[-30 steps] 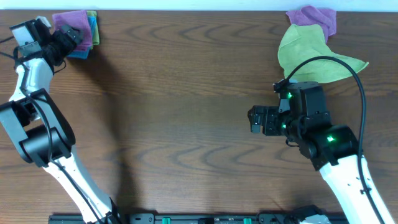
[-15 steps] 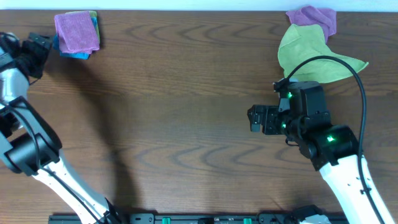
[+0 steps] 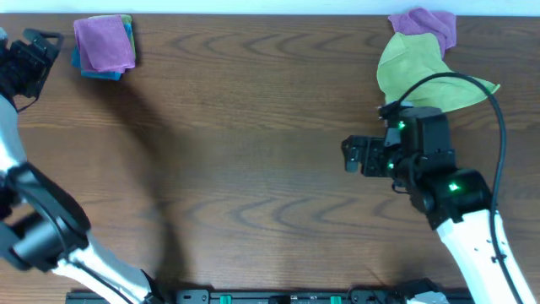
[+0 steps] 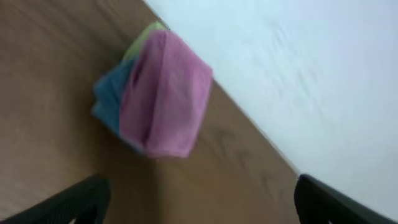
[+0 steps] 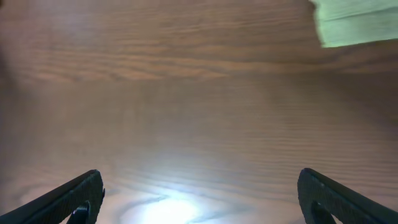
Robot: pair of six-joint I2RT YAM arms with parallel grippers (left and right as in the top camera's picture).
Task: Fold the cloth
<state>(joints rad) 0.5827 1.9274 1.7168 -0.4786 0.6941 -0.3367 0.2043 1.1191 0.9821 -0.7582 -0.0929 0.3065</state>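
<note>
Overhead view: the lilac cloth [image 3: 104, 44] lies folded into a compact pad at the far left corner of the wooden worktop [image 3: 253, 152]. It sits on top of a small stack. A blue cloth [image 3: 99, 74] shows beneath its near and left edges, and a sliver of green cloth [image 3: 127, 19] shows at its far right corner.

The left claw [image 3: 32, 52] hangs just to the left of the stack, apart from it and touching nothing. In the left wrist view its two dark fingertips [image 4: 81, 199] stand at opposite lower corners of the frame. They are spread wide with nothing between them, and the cloth is ahead of them. That view is blurred, and no tag can be made out on the cloth. A white wall [image 4: 298, 62] runs along the worktop's far edge.

On the right side, the right claw [image 3: 350, 156] points left over bare wood, well away from the stack. In the right wrist view its fingertips [image 5: 74, 196] are likewise wide apart and empty.

Behind the right arm, a lime-green cloth [image 3: 418, 80] lies loosely spread. A second purple cloth [image 3: 426, 24] is bunched at its far edge against the back of the worktop, touching or overlapping it.
</note>
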